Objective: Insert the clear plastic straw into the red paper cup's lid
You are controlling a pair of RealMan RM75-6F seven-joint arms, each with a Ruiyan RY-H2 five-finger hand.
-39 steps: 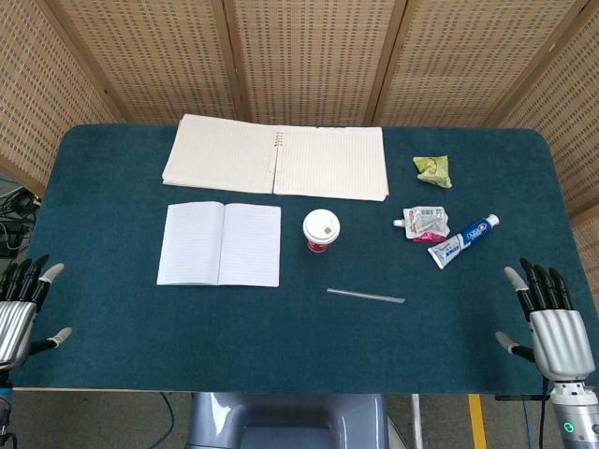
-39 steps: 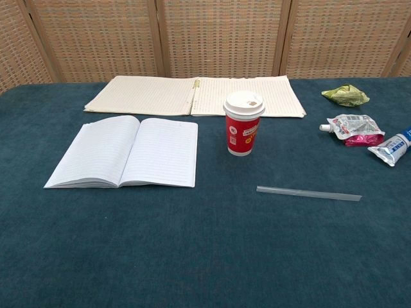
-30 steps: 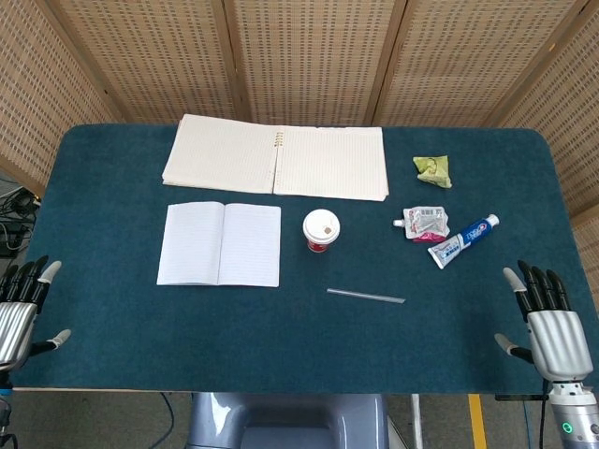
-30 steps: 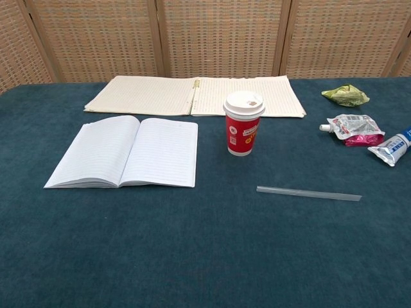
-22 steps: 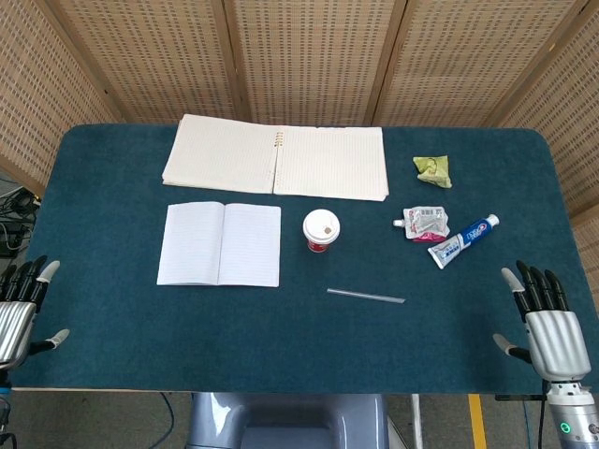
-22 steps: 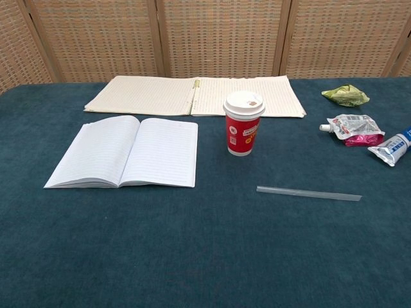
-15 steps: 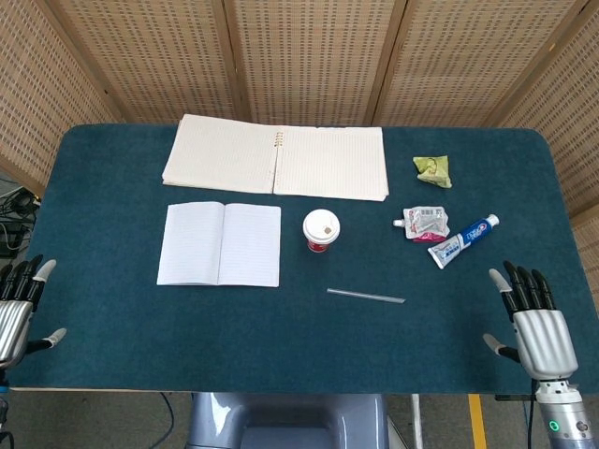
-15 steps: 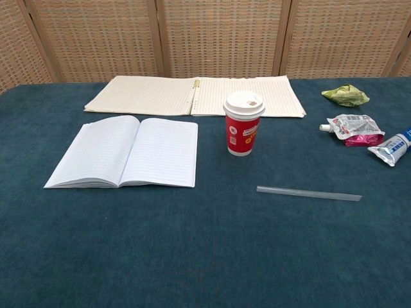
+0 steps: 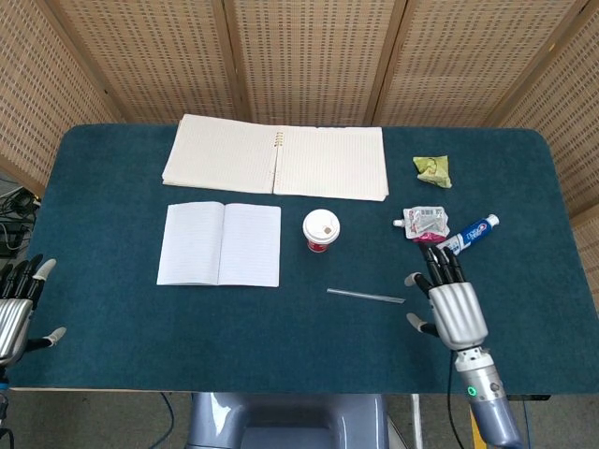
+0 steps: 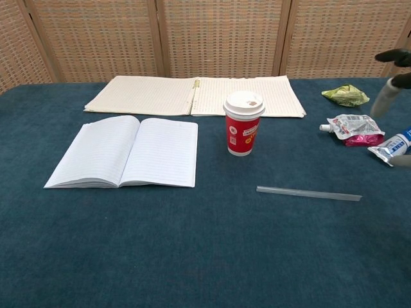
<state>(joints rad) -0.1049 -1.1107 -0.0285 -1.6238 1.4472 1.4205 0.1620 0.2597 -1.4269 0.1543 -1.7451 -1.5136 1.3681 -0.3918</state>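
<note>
The right hand [image 9: 452, 311], released with fingers spread, is hovering just right of the straw [image 9: 366, 296], the cup [image 9: 321, 230] lying beyond to its left.

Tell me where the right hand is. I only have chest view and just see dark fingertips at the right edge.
Observer: Head view shows the right hand over the table, just right of the straw's right end, not touching it.
Operator: Holding anything?
Observer: No, its fingers are spread and empty.
Operator: Left hand?
Observer: The left hand is at the table's near-left edge, fingers apart, empty, far from the cup.
</note>
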